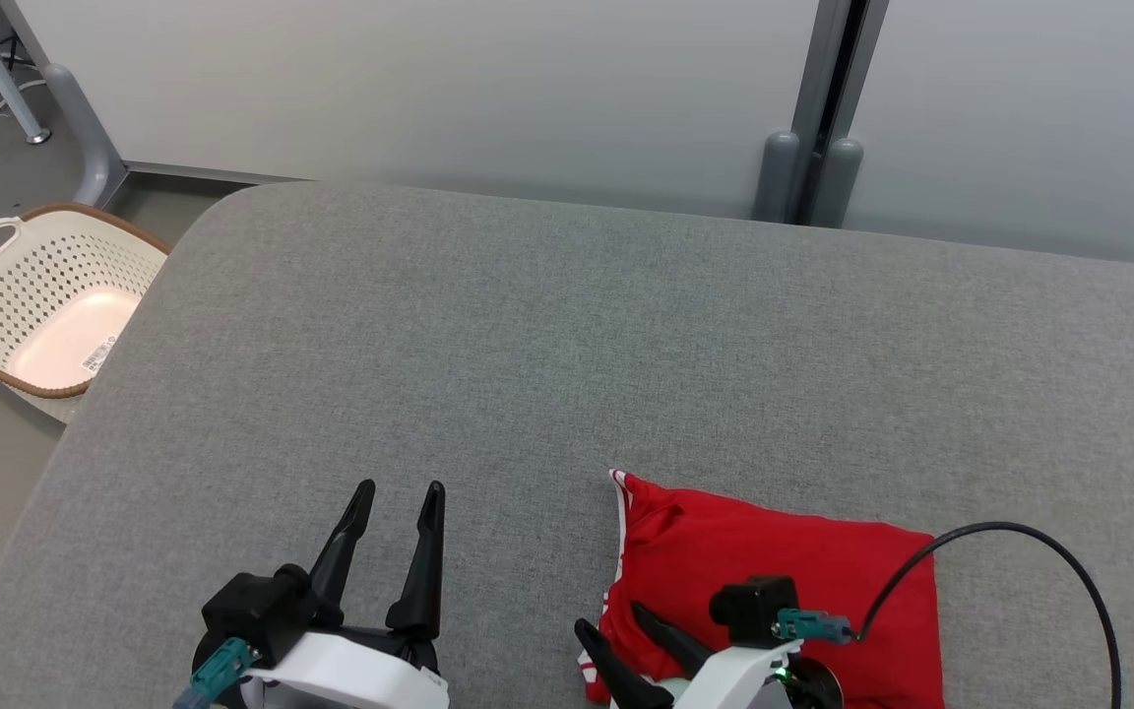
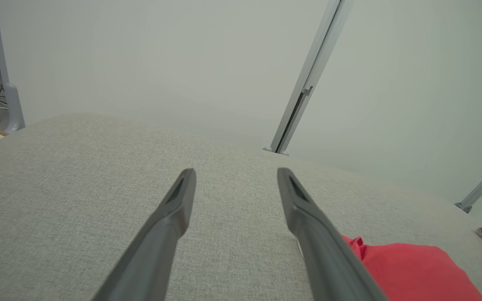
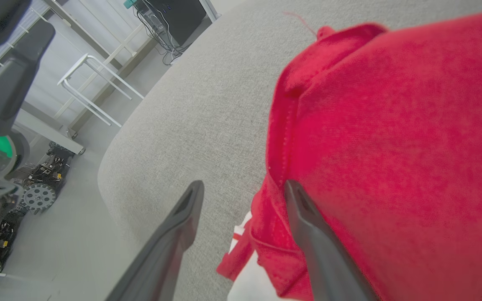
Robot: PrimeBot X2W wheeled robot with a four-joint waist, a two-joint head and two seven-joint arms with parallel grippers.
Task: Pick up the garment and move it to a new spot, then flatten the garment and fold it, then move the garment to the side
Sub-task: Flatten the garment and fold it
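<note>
Seeing right gripper (image 1: 610,618) wide open, straddling the red garment's (image 1: 803,561) edge — left gripper (image 1: 401,489) open too, garment off to its right.

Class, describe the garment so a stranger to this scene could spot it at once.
Start at the grey padded table. Near its front edge, on the robot's right, lies the garment, partly under the right gripper. Bright red with white trim, it stands out from the grey around it.

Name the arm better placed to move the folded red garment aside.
Right. The right claw is open at the left edge of the garment, one finger over the cloth. The left claw, also open, is over bare grey tabletop, apart from it.
</note>
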